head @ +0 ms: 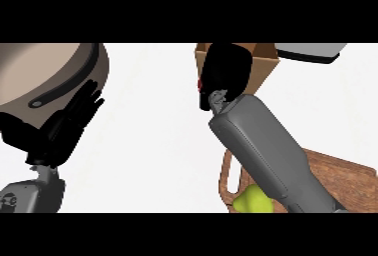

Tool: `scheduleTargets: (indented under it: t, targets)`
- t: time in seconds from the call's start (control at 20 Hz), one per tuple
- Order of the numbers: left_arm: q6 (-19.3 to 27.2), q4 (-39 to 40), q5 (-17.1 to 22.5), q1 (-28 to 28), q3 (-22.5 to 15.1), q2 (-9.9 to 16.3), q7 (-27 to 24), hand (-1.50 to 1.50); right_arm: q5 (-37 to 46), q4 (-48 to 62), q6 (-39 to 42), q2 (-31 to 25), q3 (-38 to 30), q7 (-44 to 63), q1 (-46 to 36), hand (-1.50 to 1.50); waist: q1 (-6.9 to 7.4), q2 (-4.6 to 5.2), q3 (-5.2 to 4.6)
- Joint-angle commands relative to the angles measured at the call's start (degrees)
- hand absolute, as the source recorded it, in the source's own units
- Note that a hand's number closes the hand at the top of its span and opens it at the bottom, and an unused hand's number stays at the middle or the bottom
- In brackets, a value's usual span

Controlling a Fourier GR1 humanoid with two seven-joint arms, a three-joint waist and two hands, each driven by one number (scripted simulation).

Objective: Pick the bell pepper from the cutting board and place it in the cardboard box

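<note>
My right hand [225,70] is at the top middle of the head view, over the left part of the brown cardboard box [263,70]. Its fingers curl round something, and only a red sliver of the bell pepper [200,84] shows at the hand's left edge. The rest of the pepper is hidden by the hand. The wooden cutting board [336,175] lies at the lower right, partly under my right forearm. My left hand [70,125] rests open at the left, fingers up, holding nothing.
A large round pan [44,70] with a dark rim fills the top left, just behind my left hand. A yellow-green item [251,201] lies on the board's left end. A grey and white object [310,50] sits behind the box at the top right.
</note>
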Motion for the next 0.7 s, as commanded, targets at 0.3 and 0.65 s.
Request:
scheduleTargets:
  t: [0.3, 0.65]
  targets:
    - [1.01, 1.55, -0.61, -1.86, -0.41, -0.72, 0.83, 0.00, 6.82, 13.02, -4.88, 0.48, -1.91, 16.35, -22.62, 1.50, -0.93, -0.89, -0.27]
    - [1.86, 3.14, -1.24, -2.47, 1.04, -0.16, -0.23, 0.00, 10.06, 22.18, -8.39, 0.48, -5.25, 20.54, -31.01, 1.50, -2.90, -0.63, -0.21]
